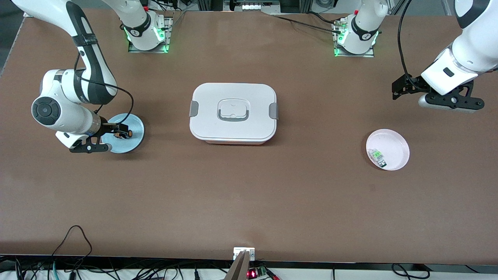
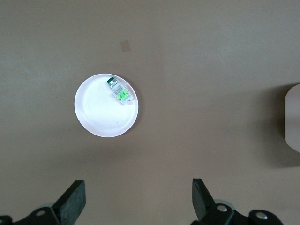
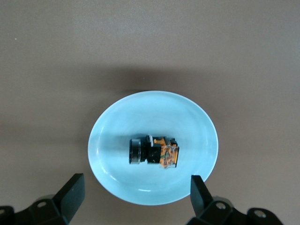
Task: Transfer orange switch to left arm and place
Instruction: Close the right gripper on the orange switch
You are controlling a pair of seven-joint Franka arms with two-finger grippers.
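I saw the orange switch (image 3: pixel 153 152) lying on the blue plate (image 3: pixel 117 126) at the front view's left edge, right hand (image 3: pixel 133 197) wide above it. It looked tiny, light, rigid; I'd pinch its black body. Left hand (image 2: pixel 136 199) waited, wide.

You see two white jointed arms (image 1: pixel 74 97) with dark grey joint bands, black jaws, looping black cables, and green-lit bases (image 1: pixel 148 37) bolted to metal plates.

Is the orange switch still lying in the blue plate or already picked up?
In the plate: the switch lies on its side in the blue plate, with the right tool open above.
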